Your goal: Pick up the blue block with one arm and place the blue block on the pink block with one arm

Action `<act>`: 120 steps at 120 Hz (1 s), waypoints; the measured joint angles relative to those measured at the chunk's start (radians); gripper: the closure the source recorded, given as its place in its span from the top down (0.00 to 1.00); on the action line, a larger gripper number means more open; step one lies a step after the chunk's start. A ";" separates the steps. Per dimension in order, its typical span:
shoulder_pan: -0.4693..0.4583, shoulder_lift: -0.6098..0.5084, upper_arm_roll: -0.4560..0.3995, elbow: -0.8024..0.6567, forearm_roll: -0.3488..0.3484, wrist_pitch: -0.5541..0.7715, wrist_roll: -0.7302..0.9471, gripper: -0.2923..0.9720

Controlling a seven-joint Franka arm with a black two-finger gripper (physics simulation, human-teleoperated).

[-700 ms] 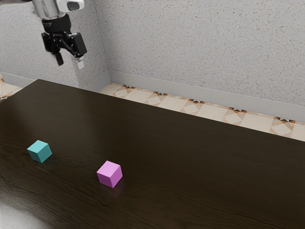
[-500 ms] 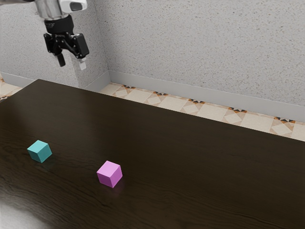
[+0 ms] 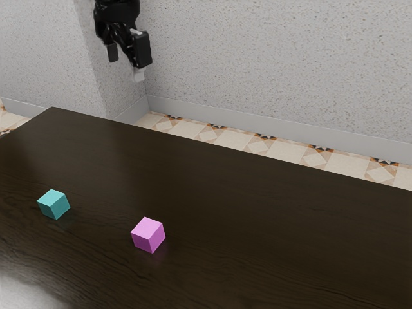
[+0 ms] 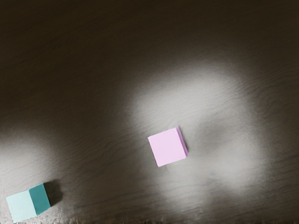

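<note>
The claw (image 3: 126, 64) is hanging high above the table (image 3: 270, 206), showing against the speckled wall (image 3: 270, 58). Its two black fingers are standing spread apart and are pinching nothing. The blue block (image 3: 53, 204) is sitting on the dark wood well below the claw, off toward the exterior view's left of it. The pink block (image 3: 148, 234) is also resting on the table far beneath the claw, a little toward the exterior view's right of it. The two blocks are lying well apart from each other, each flat on one face.

In the wrist view the hand is looking down on the table. The pink block (image 4: 167, 146) is showing its top face close to straight under the claw. The blue block (image 4: 28, 203) is lying well off to one side of it, showing a pale top and a darker teal side. Pale glare is spreading over the wood around both blocks. Beyond the table, a patterned tile floor (image 3: 290, 145) is running along the foot of the wall.
</note>
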 joint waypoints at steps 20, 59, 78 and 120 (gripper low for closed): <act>0.236 -0.088 -0.003 -0.374 -0.032 0.181 0.000 0.77; 0.191 0.053 0.206 -0.573 -0.106 0.535 0.000 0.77; 0.083 0.113 0.333 -0.571 -0.167 0.620 0.065 0.77; 0.247 0.255 0.348 -0.515 -0.194 0.702 0.254 0.77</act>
